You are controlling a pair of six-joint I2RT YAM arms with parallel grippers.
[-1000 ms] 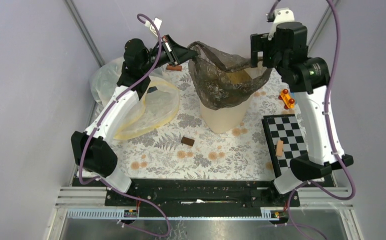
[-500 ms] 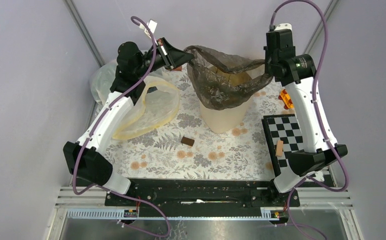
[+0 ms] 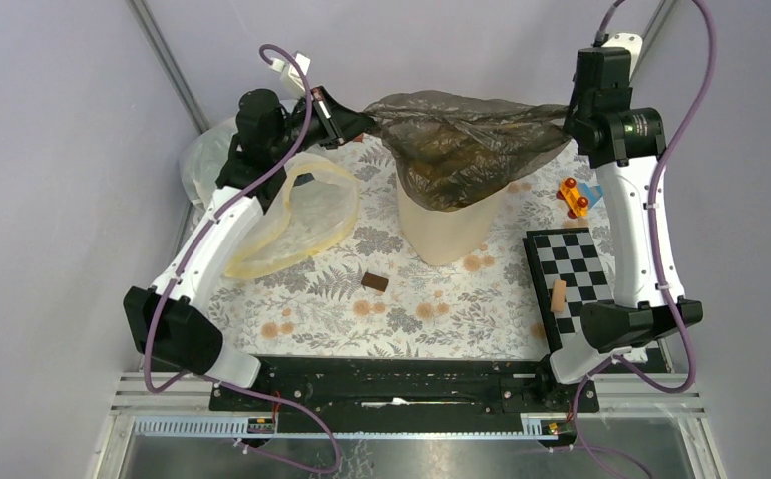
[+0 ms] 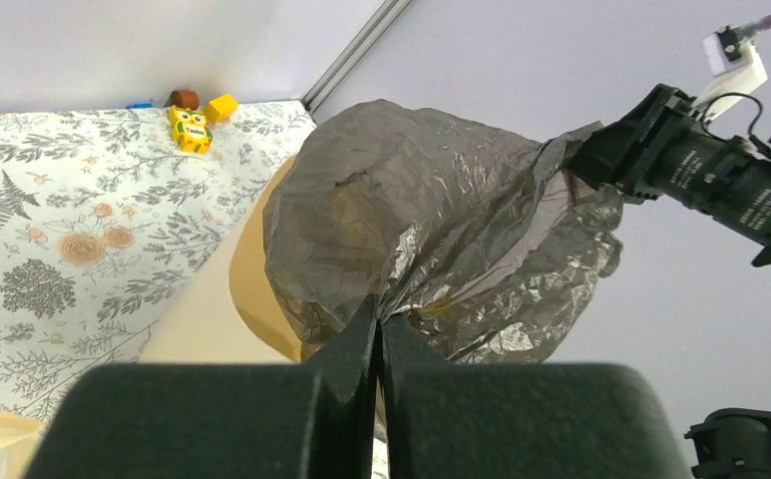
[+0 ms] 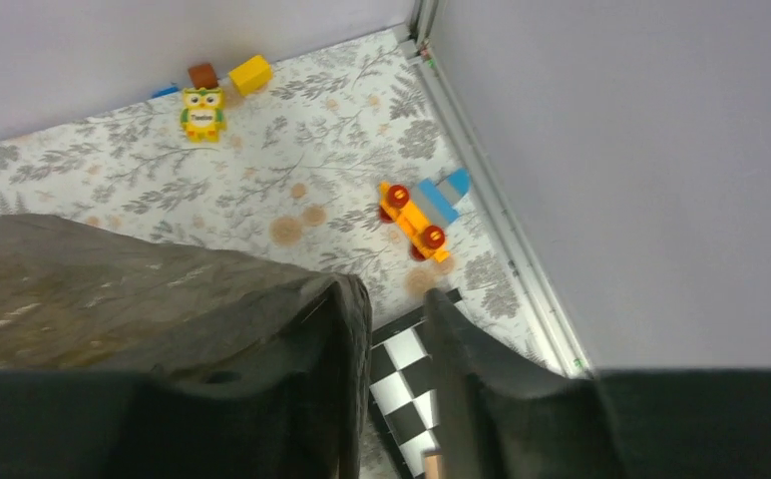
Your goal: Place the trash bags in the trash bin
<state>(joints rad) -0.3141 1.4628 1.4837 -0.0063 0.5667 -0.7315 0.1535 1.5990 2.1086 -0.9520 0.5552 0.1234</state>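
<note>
While the left gripper point(image 4: 379, 309) pinches the trash bag point(image 3: 466, 145) shut, taut above the trash bin point(image 3: 446, 235) at upper centre, the right gripper point(image 5: 393, 294) stands narrow, film over one finger, its hold unclear. We fear the film slipping off.

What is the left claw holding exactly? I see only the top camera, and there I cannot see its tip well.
Observer: In the left wrist view, the left claw is shut, with a fold of the brown bag pinched in it.
Operator: And the right claw, please?
Observer: In its own wrist view, the right claw stands slightly open. The bag is draped over only one of its two sides.
</note>
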